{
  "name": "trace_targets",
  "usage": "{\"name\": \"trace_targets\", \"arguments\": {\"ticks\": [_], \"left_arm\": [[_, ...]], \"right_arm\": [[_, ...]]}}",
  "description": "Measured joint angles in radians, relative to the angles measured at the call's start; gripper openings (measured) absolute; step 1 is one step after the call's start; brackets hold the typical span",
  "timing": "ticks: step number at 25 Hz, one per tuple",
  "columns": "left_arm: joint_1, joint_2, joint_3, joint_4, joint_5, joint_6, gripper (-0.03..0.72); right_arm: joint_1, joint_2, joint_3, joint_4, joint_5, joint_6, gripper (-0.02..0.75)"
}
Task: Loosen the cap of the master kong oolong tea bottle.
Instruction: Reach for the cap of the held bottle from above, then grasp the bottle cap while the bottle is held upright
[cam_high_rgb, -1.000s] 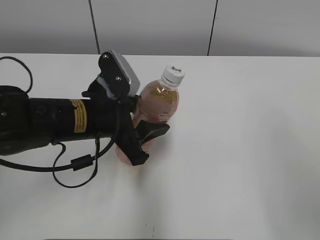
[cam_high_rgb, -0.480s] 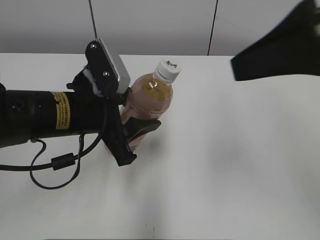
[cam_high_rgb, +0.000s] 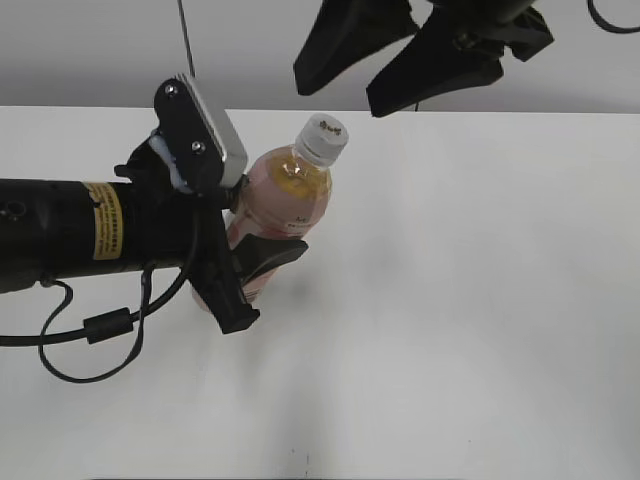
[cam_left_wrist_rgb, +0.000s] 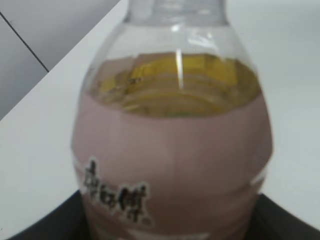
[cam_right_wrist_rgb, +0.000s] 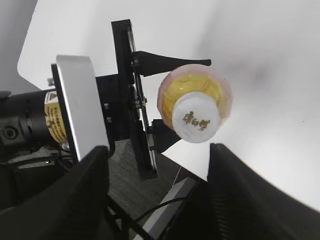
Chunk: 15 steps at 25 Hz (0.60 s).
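— Two arms near the master kong oolong tea bottle; anything else?
— Only the white counter under it and a grey wall behind. A black cable loops left of the bottle.
— How is it held?
— The left gripper reaches in level from the left, fingers clamped on the pink label, bottle leaning right.
— The cap?
— White, on the neck. The right gripper hangs above it, fingers spread apart, touching nothing.
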Motion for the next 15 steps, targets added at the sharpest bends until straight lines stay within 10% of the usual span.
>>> {"name": "trace_targets", "arguments": {"ticks": [15], "left_arm": [[0.0,0.0,0.0,-0.002,0.001,0.0,0.4]], "right_arm": [[0.0,0.119,-0.122,-0.062,0.111,0.471,0.473]]}}
